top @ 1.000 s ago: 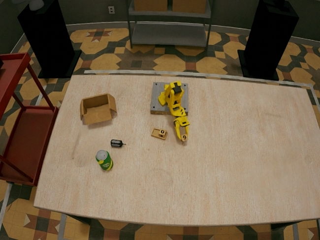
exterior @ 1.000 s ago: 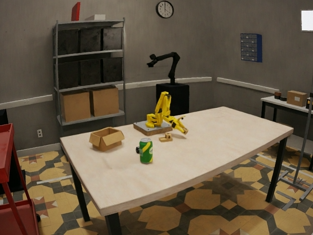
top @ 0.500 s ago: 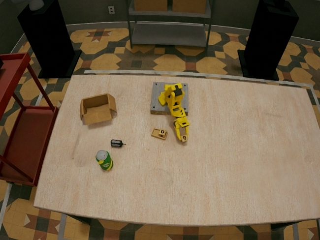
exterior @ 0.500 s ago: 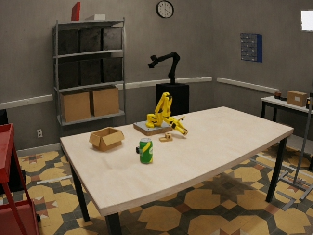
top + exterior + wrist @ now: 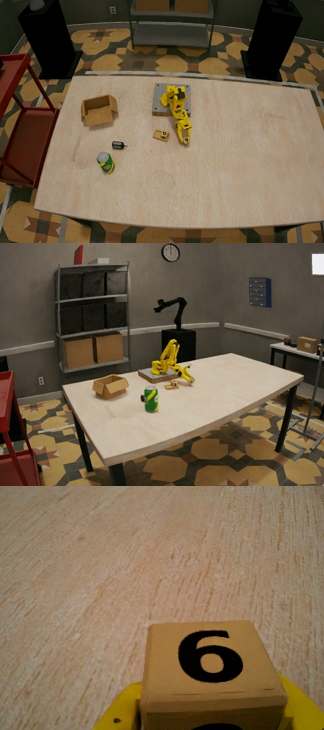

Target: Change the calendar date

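A: Your desk (image 5: 235,170) (image 5: 209,400), what's on it besides the job?
B: You've got an open cardboard box (image 5: 98,115) (image 5: 110,389), flaps out. Green-and-yellow can (image 5: 105,162) (image 5: 151,399), upright. Small black-and-grey screwdriver-like item (image 5: 117,145) (image 5: 142,398) near the can, thin tip; your exterior view mostly hides it behind the can.
A: Off the desk?
B: Red cart (image 5: 15,58) (image 5: 6,400) beside it. Metal shelf unit (image 5: 171,13) (image 5: 59,321) with dark bins (image 5: 94,285) above two brown cartons (image 5: 107,348). Wall clock (image 5: 170,252), round, black rim. Blue drawer cabinet (image 5: 268,292) on your wall. Black pedestal (image 5: 272,42) (image 5: 178,344), black arm (image 5: 180,308) on top.
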{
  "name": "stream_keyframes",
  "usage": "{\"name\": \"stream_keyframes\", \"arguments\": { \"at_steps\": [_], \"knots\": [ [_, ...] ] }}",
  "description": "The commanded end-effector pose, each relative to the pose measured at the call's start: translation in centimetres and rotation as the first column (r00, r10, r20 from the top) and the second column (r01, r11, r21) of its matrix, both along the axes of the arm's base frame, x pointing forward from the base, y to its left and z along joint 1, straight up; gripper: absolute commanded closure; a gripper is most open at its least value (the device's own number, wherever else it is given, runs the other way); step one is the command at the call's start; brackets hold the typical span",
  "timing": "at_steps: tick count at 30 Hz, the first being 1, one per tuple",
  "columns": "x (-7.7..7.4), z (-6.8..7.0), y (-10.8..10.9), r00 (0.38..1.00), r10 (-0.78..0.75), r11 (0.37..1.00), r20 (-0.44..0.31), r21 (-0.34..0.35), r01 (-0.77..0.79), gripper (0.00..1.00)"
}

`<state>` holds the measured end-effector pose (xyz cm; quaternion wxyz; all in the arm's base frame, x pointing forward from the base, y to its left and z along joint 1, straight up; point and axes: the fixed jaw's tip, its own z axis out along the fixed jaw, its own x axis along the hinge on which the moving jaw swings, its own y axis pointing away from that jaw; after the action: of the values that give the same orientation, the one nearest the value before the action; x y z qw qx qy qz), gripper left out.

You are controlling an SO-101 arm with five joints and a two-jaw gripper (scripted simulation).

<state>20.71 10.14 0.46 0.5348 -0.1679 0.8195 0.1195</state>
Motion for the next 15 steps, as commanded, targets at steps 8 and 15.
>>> {"name": "stream_keyframes", "arguments": {
  "at_steps": [8,15],
  "knots": [
    [0.25,0.07,-0.05,1.0,-0.005,1.0,0.02,0.006,0.005,1.0],
    [0.25,-0.37,-0.05,1.0,-0.005,1.0,0.02,0.006,0.005,1.0]
  ]
}}
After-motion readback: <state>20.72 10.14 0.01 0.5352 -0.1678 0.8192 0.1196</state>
